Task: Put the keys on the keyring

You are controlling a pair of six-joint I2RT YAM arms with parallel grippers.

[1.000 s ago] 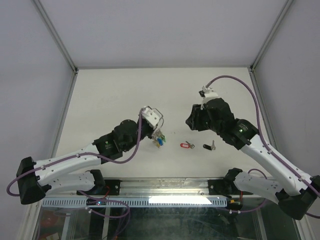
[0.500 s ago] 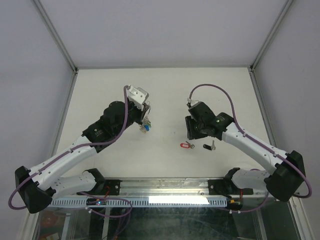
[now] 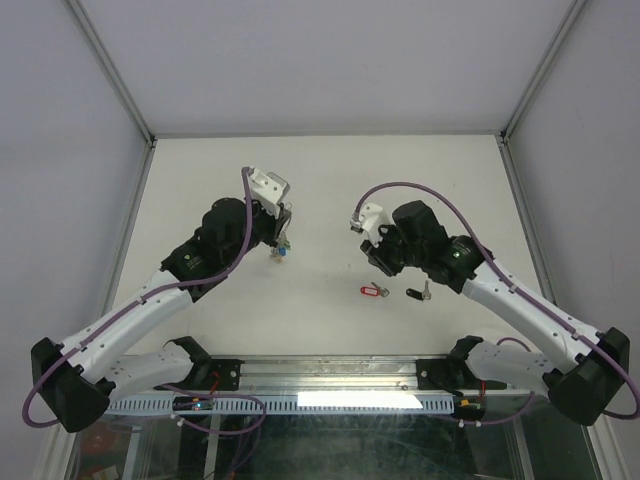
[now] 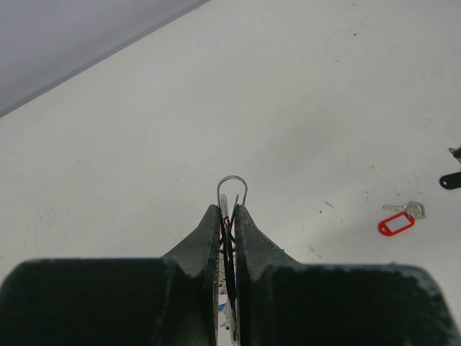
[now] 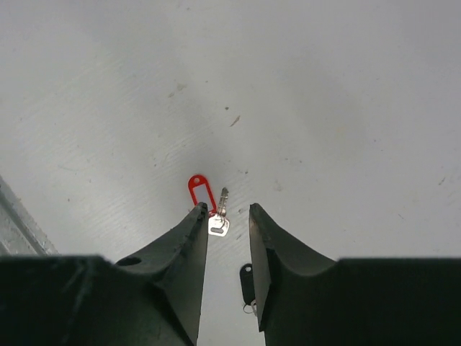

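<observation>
Nearest the arm bases, on the white desk (image 3: 200,170): red-tagged key (image 3: 375,291) lying flat. Just beside it to the right, not touching: black-tagged key (image 3: 417,293).

Right over the red-tagged key: right pincer (image 5: 225,216), spread, gripping nothing. In the right wrist view, between the open fingers: silver key blade with the red oval tag beside it, tag partly hidden behind the left fingertip. Lower in the same gap, close to the right finger: the black tag. The fingertips do not touch the desk.

Farther back and to the left, well apart from both loose keys: left pincer (image 4: 227,210), pressed together, pinching the keyring (image 4: 232,189). Thin wire loop poking out past the fingertips, seen as an open arch; rest of the bunch hanging below the fingers. In the top view, a bit of blue tag (image 3: 281,253) hanging just below that pincer. Red and black tags small, off to the right in the left wrist view.

Beyond both arms: more white desk, then grey walls (image 3: 320,60).
</observation>
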